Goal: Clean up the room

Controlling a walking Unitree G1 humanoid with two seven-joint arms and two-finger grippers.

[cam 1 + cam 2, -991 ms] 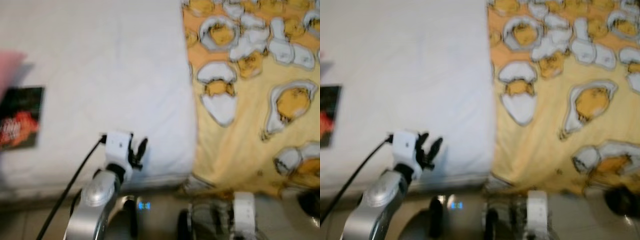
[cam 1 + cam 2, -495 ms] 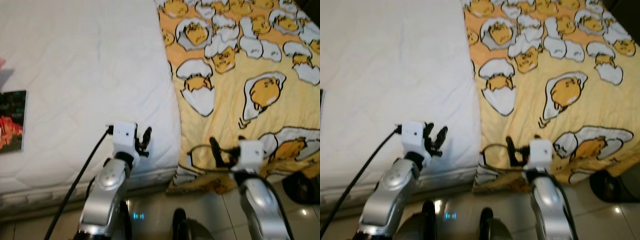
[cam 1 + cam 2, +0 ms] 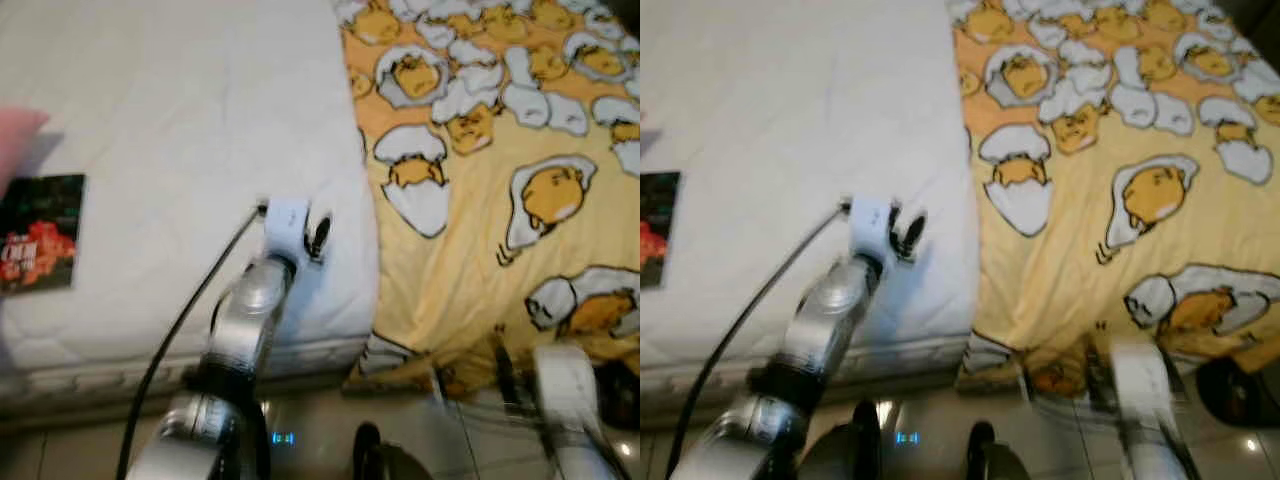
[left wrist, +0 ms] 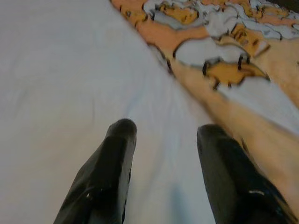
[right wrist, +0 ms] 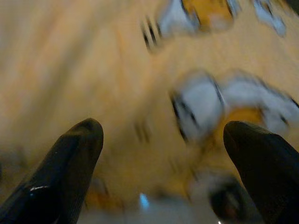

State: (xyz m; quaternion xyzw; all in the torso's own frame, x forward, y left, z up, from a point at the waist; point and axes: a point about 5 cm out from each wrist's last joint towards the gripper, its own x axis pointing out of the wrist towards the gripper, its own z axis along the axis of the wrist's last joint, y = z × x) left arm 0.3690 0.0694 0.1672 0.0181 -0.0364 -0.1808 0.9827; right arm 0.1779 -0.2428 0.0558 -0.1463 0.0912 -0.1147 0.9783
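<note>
We hold our left gripper (image 3: 317, 236) over the white bed (image 3: 180, 110) near its front edge, fingers (image 4: 119, 140) parted, empty | right gripper (image 5: 163, 135) spread wide, empty, above the yellow egg-print blanket (image 3: 480, 180) | dark book (image 3: 40, 232) lies by the bed's left edge.

This is a bedroom in a home. A bed with a white quilted mattress (image 3: 190, 110) takes most of the view, and a yellow blanket (image 3: 500, 180) printed with cartoon eggs lies over one side. A dark book (image 3: 40, 232) rests on the mattress. Below the bed there is a shiny tiled floor (image 3: 310, 430).
</note>
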